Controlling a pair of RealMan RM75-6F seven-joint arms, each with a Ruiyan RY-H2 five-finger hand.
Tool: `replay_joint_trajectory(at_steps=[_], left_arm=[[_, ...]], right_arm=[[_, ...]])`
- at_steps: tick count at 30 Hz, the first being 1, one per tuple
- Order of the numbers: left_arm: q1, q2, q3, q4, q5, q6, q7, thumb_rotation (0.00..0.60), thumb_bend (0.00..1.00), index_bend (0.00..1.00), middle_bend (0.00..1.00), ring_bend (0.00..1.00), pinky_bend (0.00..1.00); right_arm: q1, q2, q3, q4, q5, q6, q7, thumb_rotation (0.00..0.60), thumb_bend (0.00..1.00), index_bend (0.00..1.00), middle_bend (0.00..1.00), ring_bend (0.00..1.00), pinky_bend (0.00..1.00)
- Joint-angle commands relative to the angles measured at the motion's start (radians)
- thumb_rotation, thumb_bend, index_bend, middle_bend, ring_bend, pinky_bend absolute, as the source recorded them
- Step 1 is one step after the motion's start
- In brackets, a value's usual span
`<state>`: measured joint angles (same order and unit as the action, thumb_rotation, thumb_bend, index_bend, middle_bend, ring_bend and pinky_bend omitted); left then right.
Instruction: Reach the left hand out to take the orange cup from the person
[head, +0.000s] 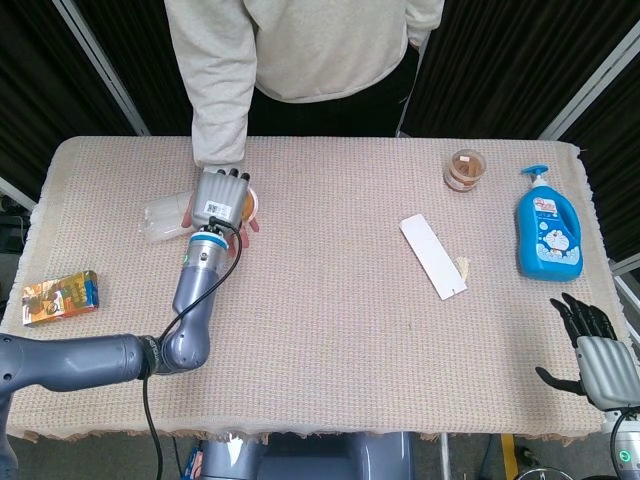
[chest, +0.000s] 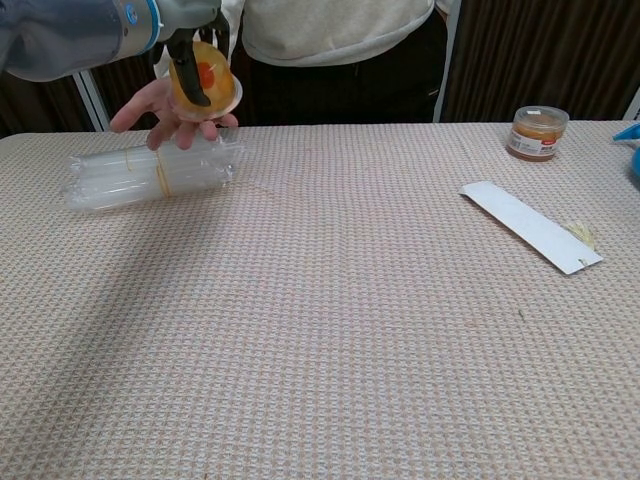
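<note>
One cartoon-printed blue bottle, wording unreadable.

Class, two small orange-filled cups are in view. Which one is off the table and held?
The orange cup on the left, gripped by the robot's left hand above the person's hand. The lidded cup on the right stands untouched on the table.

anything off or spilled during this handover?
No spill visible. The orange cup sits tilted, rim sideways, between the left hand and the person's palm. A clear plastic roll lies directly under the handover.
</note>
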<state>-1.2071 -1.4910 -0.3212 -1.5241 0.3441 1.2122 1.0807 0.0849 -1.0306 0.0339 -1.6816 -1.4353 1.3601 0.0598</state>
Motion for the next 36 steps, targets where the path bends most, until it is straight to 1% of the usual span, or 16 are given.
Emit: replay_joint_trajectory(at_steps=[1, 3, 7, 10, 13, 15, 18, 20, 22, 23, 26, 27, 28, 29, 31, 36], left_arm=[[0.042, -0.02, 0.057, 0.028, 0.172, 0.048, -0.103, 0.6, 0.57, 0.8, 0.53, 0.51, 0.55], [0.05, -0.016, 0.058, 0.023, 0.194, 0.054, -0.12, 0.6, 0.57, 0.8, 0.53, 0.51, 0.55], [0.075, 0.018, 0.05, -0.038, 0.225, 0.072, -0.149, 0.6, 0.57, 0.8, 0.53, 0.51, 0.54], [0.113, 0.076, 0.052, -0.149, 0.272, 0.109, -0.181, 0.6, 0.57, 0.8, 0.53, 0.51, 0.54], [0.165, 0.142, 0.074, -0.267, 0.327, 0.152, -0.212, 0.6, 0.56, 0.8, 0.53, 0.51, 0.54], [0.222, 0.208, 0.107, -0.375, 0.383, 0.188, -0.246, 0.6, 0.57, 0.8, 0.53, 0.51, 0.54], [0.285, 0.269, 0.154, -0.466, 0.444, 0.22, -0.281, 0.6, 0.57, 0.8, 0.53, 0.51, 0.54], [0.352, 0.323, 0.216, -0.542, 0.521, 0.256, -0.318, 0.6, 0.57, 0.8, 0.53, 0.51, 0.54], [0.399, 0.353, 0.267, -0.572, 0.592, 0.276, -0.343, 0.6, 0.57, 0.8, 0.53, 0.51, 0.54], [0.426, 0.366, 0.301, -0.58, 0.634, 0.289, -0.351, 0.6, 0.57, 0.8, 0.53, 0.51, 0.54], [0.477, 0.382, 0.376, -0.576, 0.729, 0.309, -0.359, 0.6, 0.57, 0.8, 0.53, 0.51, 0.53], [0.504, 0.383, 0.42, -0.561, 0.781, 0.317, -0.359, 0.6, 0.57, 0.8, 0.53, 0.51, 0.53], [0.518, 0.381, 0.441, -0.55, 0.806, 0.32, -0.36, 0.6, 0.56, 0.79, 0.52, 0.5, 0.53], [0.549, 0.369, 0.48, -0.515, 0.865, 0.329, -0.373, 0.6, 0.57, 0.78, 0.5, 0.49, 0.52], [0.586, 0.337, 0.514, -0.458, 0.911, 0.326, -0.394, 0.6, 0.57, 0.74, 0.46, 0.46, 0.5], [0.623, 0.264, 0.538, -0.37, 0.898, 0.256, -0.402, 0.6, 0.56, 0.65, 0.37, 0.4, 0.46]], right_arm=[[-0.001, 0.0, 0.0, -0.002, 0.002, 0.0, -0.001, 0.6, 0.1, 0.08, 0.0, 0.0, 0.0], [-0.002, 0.0, 0.0, -0.003, 0.002, 0.002, -0.003, 0.6, 0.1, 0.08, 0.0, 0.0, 0.0], [-0.003, 0.0, 0.0, -0.003, 0.001, 0.004, -0.008, 0.6, 0.1, 0.08, 0.0, 0.0, 0.0], [-0.004, -0.001, -0.001, 0.0, 0.0, 0.006, -0.011, 0.6, 0.1, 0.08, 0.0, 0.0, 0.0], [-0.006, 0.0, -0.001, 0.0, 0.001, 0.009, -0.013, 0.6, 0.1, 0.08, 0.0, 0.0, 0.0], [-0.009, 0.002, -0.001, -0.002, -0.001, 0.015, -0.017, 0.6, 0.1, 0.08, 0.0, 0.0, 0.0], [-0.012, 0.002, -0.002, -0.004, -0.005, 0.023, -0.024, 0.6, 0.1, 0.08, 0.0, 0.0, 0.0], [-0.014, 0.002, -0.004, -0.006, -0.012, 0.03, -0.035, 0.6, 0.1, 0.08, 0.0, 0.0, 0.0], [-0.015, 0.0, -0.005, -0.007, -0.013, 0.033, -0.041, 0.6, 0.1, 0.08, 0.0, 0.0, 0.0], [-0.016, -0.001, -0.006, -0.008, -0.013, 0.032, -0.044, 0.6, 0.1, 0.08, 0.0, 0.0, 0.0], [-0.017, -0.003, -0.005, -0.01, -0.012, 0.035, -0.051, 0.6, 0.1, 0.08, 0.0, 0.0, 0.0], [-0.018, -0.004, -0.005, -0.011, -0.011, 0.037, -0.054, 0.6, 0.1, 0.08, 0.0, 0.0, 0.0], [-0.018, -0.004, -0.004, -0.012, -0.009, 0.037, -0.055, 0.6, 0.1, 0.08, 0.0, 0.0, 0.0], [-0.02, -0.004, -0.003, -0.014, -0.006, 0.039, -0.058, 0.6, 0.1, 0.08, 0.0, 0.0, 0.0], [-0.021, -0.005, -0.002, -0.017, -0.002, 0.04, -0.06, 0.6, 0.1, 0.08, 0.0, 0.0, 0.0], [-0.022, -0.005, 0.0, -0.018, 0.001, 0.041, -0.061, 0.6, 0.1, 0.08, 0.0, 0.0, 0.0]])
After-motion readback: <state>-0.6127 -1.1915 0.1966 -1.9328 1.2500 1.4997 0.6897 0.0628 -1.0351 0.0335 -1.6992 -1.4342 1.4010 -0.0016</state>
